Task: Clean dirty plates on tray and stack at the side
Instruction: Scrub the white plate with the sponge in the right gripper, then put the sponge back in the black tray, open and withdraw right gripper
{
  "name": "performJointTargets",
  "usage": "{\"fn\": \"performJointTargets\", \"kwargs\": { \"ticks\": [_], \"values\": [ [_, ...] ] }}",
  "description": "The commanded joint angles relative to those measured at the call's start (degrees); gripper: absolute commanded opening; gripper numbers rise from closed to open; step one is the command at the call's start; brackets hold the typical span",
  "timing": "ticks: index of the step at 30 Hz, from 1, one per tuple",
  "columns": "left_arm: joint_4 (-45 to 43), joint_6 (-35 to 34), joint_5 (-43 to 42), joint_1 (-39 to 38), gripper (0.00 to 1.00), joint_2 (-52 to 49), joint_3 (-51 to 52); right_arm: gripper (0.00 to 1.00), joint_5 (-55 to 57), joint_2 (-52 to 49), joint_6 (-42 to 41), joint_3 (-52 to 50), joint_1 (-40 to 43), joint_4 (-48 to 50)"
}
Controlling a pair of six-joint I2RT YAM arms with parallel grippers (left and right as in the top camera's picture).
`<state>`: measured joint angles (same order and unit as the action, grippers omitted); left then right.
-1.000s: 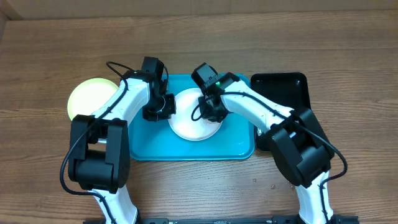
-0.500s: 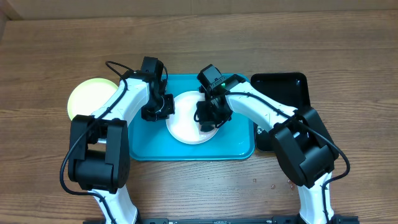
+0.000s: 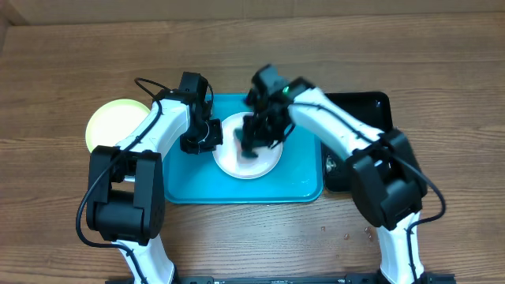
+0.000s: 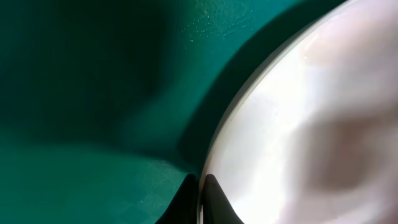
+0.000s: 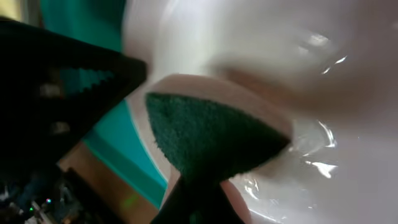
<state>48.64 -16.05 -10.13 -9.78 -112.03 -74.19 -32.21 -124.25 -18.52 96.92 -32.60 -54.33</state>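
Broadly, a brown wood-grain worktop (image 3: pixel 63 71) fills the overhead view, and both arms reach in from its near edge. At its middle lies the turquoise tray (image 3: pixel 197 185), long side facing the arms. The smaller black tray (image 3: pixel 371 106) sits just beside it on the right, partly covered by the right arm.

The white plate (image 3: pixel 252 162) lies flat inside the turquoise tray, roughly at its centre. The yellow-green plate (image 3: pixel 106 122) rests on the bare worktop just off the tray's left edge, partly under the left arm.

The left gripper (image 3: pixel 201 142) is at the white plate's left edge. In the left wrist view its jaws are pinched together on the plate's rim, one dark tip on each side.

The right gripper (image 3: pixel 251 142), blurred in the overhead view, hangs over the white plate. Its jaws are clamped on a sponge (image 5: pixel 211 137) with a dark green scouring face and a paler backing. The sponge is against or just above the plate's glossy surface; I cannot tell which.
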Motion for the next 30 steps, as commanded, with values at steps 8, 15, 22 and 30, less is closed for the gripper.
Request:
{"fn": "performJointTargets", "kwargs": {
  "ticks": [8, 15, 22, 30],
  "values": [
    [0.3, 0.4, 0.0, -0.5, 0.04, 0.7, 0.7, 0.04, 10.0, 7.7, 11.5, 9.6, 12.6, -20.7],
    [0.3, 0.4, 0.1, -0.5, 0.04, 0.7, 0.7, 0.04, 29.3, 8.0, 9.4, 8.5, 20.2, -31.8],
    [0.3, 0.4, 0.0, -0.5, 0.04, 0.7, 0.7, 0.04, 33.4, 8.0, 8.0, -0.6, 24.3, -27.3],
    [0.4, 0.4, 0.0, -0.5, 0.04, 0.7, 0.7, 0.04, 34.5, 8.0, 8.1, -11.3, 24.4, -16.5]
  ]
}}
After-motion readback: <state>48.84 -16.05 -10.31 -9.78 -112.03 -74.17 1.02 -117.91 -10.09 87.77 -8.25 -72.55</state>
